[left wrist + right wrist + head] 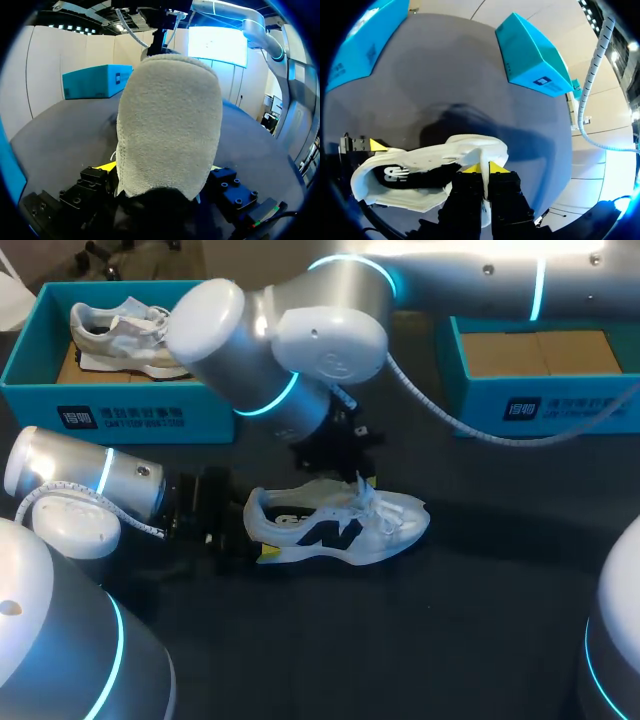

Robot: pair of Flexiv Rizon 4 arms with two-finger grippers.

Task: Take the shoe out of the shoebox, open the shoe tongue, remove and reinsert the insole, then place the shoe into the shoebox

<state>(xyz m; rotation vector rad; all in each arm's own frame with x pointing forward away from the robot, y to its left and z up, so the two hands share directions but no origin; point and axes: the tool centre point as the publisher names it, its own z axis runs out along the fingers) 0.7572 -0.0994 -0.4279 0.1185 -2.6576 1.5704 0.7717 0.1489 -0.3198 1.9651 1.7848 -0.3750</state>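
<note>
- Head view: a white shoe [335, 525] with a black side mark lies on its sole on the dark bench [480, 590], toe toward the right arm's side; the left pincer [240, 540] is at its heel; the right arm reaches past the middle, and the right pincer [335, 450] hangs over the laces; the left shoebox [120, 410] holds a second shoe [125, 335]; the right shoebox [540, 400] shows its bare cardboard floor.
- Left wrist view: the shoe's [170, 125] fuzzy heel fills the gap between the fingers, so the left pincer is clenched on the shoe; the right shoebox [95, 80] stands well beyond.
- Right wrist view: the right pincer [483, 169] is clenched, its yellow tips nearly together, pinching the shoe tongue [481, 149], which is lifted from the shoe's opening; a yellow tip of the left pincer sits just beside the heel.
</note>
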